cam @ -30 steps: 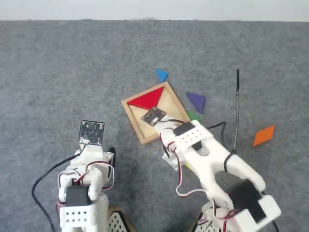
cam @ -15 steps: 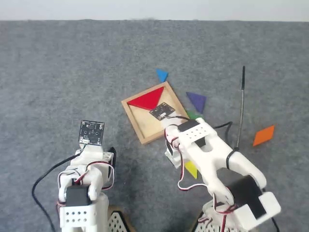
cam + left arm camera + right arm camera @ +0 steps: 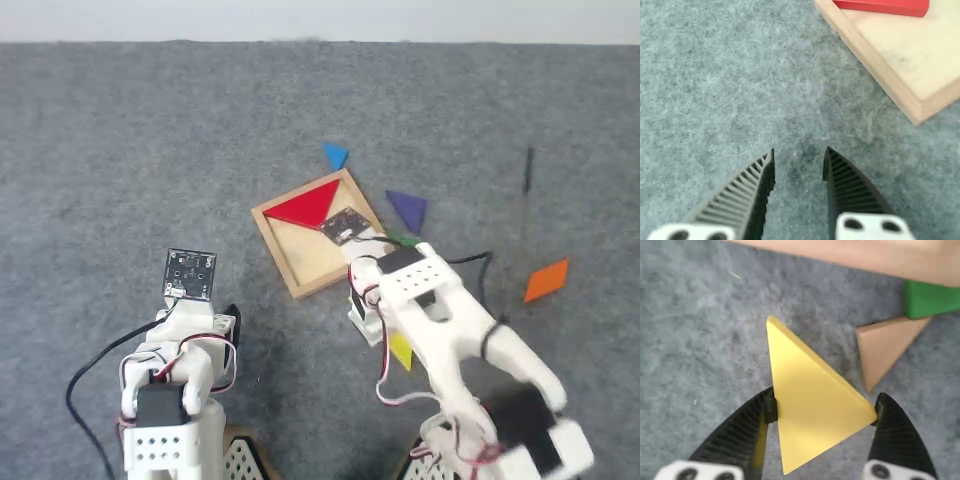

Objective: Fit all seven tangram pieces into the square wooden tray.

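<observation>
Where rt claw (image 3: 825, 409) hangs, yellow triangle (image 3: 810, 410) clamped inside it — lt claw (image 3: 799, 170) apart, near tray (image 3: 870, 61).

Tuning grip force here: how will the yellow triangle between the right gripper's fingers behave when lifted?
The yellow triangle looks like a flat slab with crisp edges, so probably stiff and light. One finger of the right gripper meets a corner, so it may pivot or slip. Pushed, it should slide on the grey mat, not roll.

Under the right arm (image 3: 445, 325) we lose one corner of the square wooden tray (image 3: 305, 255), most of the green wooden piece (image 3: 401, 239) beside it, and part of the yellow wooden triangle (image 3: 401, 350).
</observation>
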